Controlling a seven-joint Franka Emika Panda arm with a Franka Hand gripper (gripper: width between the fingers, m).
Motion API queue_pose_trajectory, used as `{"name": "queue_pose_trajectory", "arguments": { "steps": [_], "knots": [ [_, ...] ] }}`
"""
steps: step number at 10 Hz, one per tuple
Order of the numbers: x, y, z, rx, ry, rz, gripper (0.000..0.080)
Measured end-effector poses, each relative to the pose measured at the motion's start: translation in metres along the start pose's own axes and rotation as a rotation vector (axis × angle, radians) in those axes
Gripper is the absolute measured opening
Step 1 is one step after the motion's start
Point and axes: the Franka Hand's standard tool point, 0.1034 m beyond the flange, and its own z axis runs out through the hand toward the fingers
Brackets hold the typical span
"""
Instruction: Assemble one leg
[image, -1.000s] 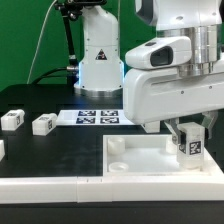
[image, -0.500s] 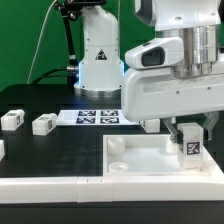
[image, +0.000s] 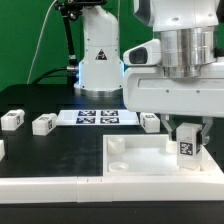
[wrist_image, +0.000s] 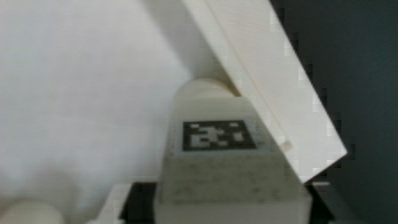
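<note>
My gripper (image: 187, 143) is shut on a white leg (image: 187, 147) with a square marker tag, holding it upright over the right front corner of the large white tray-like piece (image: 140, 160). In the wrist view the leg (wrist_image: 221, 150) fills the space between the jaws (wrist_image: 222, 200), its tag facing the camera, with its far end at the tray's raised rim (wrist_image: 267, 80). Three more legs lie on the black table: two (image: 13, 119) (image: 43, 123) at the exterior view's left, one (image: 150, 121) behind the tray.
The marker board (image: 95, 117) lies flat behind the tray, before the arm's white base (image: 98, 60). A white part edge (image: 2, 150) shows at the far left. A white strip (image: 60, 190) runs along the table's front.
The gripper has turned about its axis and the held leg has stayed over the tray's corner. The loose legs have not moved.
</note>
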Motion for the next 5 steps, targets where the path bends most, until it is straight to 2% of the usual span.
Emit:
{"name": "queue_pose_trajectory", "arguments": {
  "steps": [5],
  "knots": [
    [-0.0022, -0.0002, 0.0013, 0.005, -0.018, 0.453, 0.0290]
  ]
}}
